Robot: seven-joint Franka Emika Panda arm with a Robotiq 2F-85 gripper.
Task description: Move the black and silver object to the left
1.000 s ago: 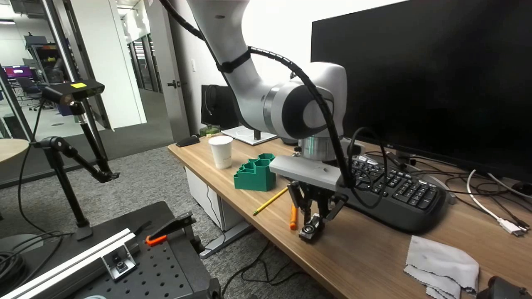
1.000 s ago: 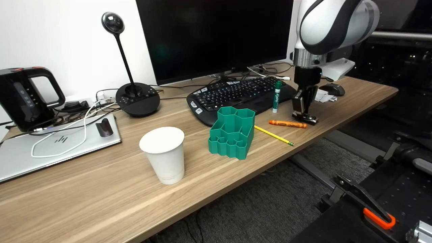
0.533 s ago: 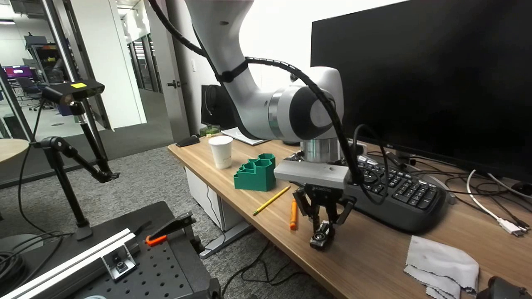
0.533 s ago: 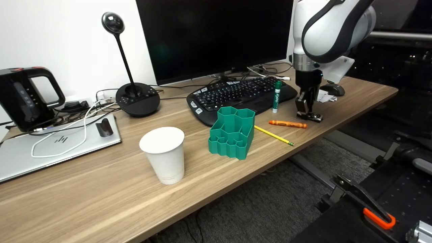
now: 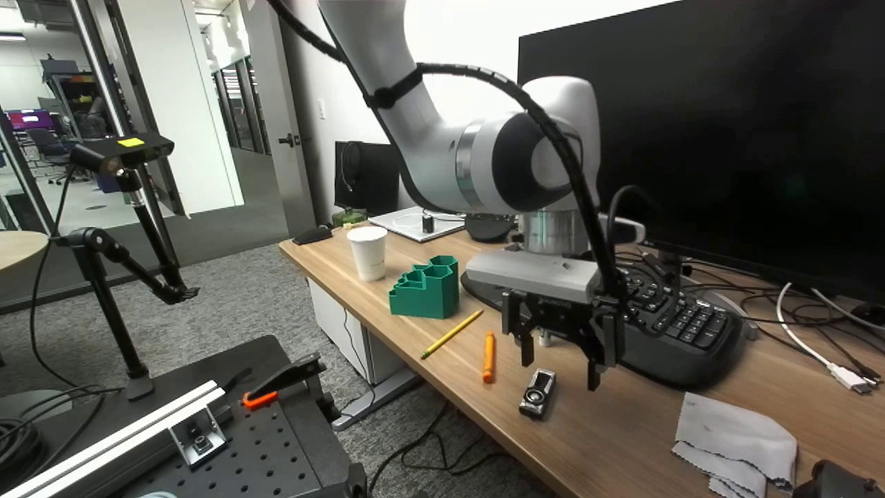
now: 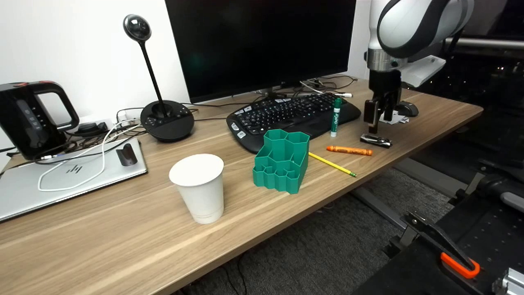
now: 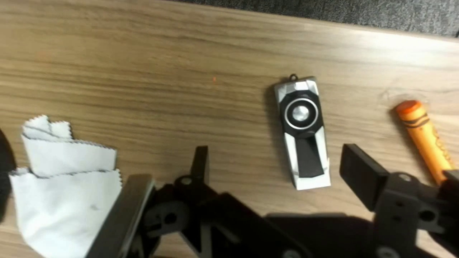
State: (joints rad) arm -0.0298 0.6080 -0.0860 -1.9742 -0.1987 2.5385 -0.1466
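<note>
End effector [image 5: 561, 362] hangs above the surface [image 5: 608, 436], its jaws standing wide apart. Beneath it, the black and silver object [image 7: 303, 134] lies flat, near but clear of both jaws (ringed face upward); in the wrist view it shows between them, nearer the jaw on the side of the orange crayon [image 7: 426, 143]. That crayon lies off to one side of the end effector, past the object, and a pale cloth [image 7: 68, 193] lies off to the opposite side. In an exterior view, the black keyboard [image 5: 681, 328] sits behind the end effector.
</note>
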